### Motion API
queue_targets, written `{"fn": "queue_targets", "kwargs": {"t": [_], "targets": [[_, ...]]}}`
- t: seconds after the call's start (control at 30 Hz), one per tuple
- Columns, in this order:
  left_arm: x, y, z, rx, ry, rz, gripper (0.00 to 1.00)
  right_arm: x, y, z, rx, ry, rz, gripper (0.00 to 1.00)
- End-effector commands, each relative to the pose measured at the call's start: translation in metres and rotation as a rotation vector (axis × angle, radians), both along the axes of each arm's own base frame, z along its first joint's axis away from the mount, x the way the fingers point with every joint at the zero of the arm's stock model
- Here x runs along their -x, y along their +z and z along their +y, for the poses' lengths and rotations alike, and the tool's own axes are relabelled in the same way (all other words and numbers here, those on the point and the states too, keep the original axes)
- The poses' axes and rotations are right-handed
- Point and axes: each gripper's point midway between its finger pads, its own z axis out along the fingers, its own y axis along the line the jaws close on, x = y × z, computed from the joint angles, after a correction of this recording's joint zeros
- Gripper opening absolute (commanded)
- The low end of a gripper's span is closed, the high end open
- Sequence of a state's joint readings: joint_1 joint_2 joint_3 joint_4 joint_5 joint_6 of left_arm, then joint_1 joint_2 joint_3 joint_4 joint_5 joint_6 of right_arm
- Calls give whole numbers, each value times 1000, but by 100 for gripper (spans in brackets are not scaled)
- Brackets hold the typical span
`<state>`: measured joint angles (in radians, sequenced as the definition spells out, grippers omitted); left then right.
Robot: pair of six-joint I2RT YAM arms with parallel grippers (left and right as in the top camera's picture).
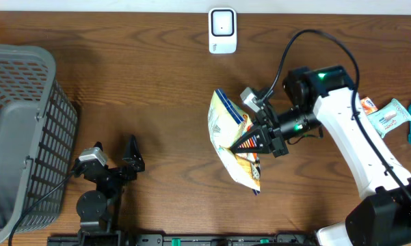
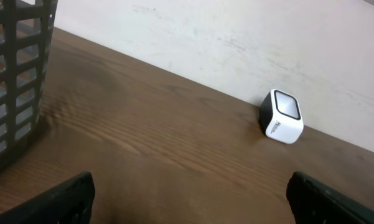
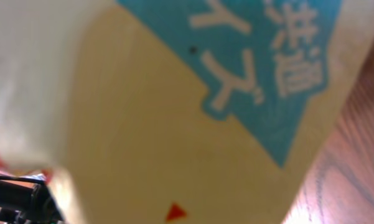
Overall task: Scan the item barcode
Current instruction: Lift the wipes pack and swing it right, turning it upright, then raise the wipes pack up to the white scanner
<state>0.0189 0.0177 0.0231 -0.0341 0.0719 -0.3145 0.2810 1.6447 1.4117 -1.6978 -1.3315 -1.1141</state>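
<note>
One view, overhead, shows right end effector point(image 1: 250, 142) pinching the snack bag point(image 1: 226, 126), left end effector point(image 1: 115, 148) wide, empty.

We see a brown wood table point(image 1: 157, 82): grey basket point(image 1: 20, 123) left of the left fingers point(image 1: 132, 152), white scanner point(image 1: 223, 30) ahead, packets point(image 1: 390, 116) far right.

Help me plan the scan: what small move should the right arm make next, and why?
Probably carry the bag a little toward the scanner. The right gripper is shut on the bag, and the scanner stands apart from it, farther from the robot, so the bag likely has to come closer first.
</note>
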Motion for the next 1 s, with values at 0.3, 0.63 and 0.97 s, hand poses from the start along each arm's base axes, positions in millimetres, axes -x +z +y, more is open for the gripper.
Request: {"fn": "queue_targets", "kwargs": {"t": [0.3,0.63,0.97], "targets": [[1,-15,-1,0,-6,42,97,6,4,5,-85,18,-68,1],[1,-15,-1,0,-6,42,97,-50,-60,-20,367,-214,118,1],[1,-15,-1,0,-6,42,97,-138,-119,-70,894,-817,115,1]]}}
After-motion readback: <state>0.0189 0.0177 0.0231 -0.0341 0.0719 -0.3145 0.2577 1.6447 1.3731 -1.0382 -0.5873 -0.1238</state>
